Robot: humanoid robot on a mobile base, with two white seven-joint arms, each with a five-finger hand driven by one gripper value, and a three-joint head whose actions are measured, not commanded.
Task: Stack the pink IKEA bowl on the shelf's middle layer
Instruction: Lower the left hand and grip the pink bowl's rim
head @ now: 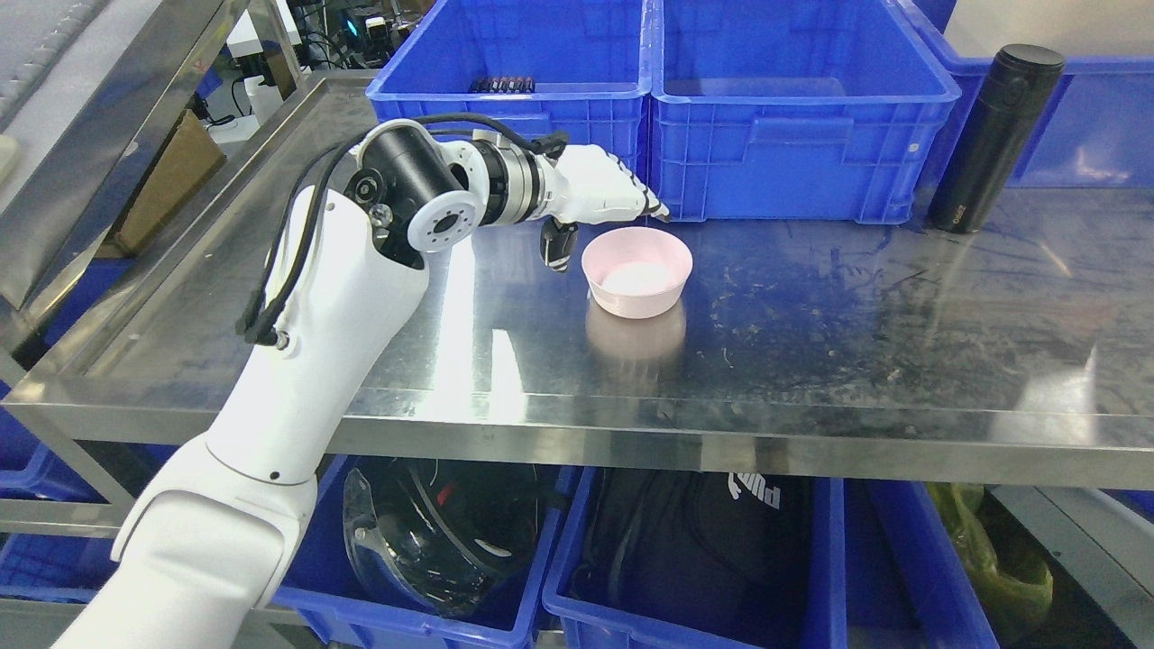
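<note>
Now left hand (599,194) open beside pink bowl (637,270).

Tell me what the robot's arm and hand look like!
The left arm has smooth white shells, with a black round joint and a silver metal wrist. Black cables loop along the outside of it. The left hand is white with dark fingertips. No right arm shows in the picture.
</note>
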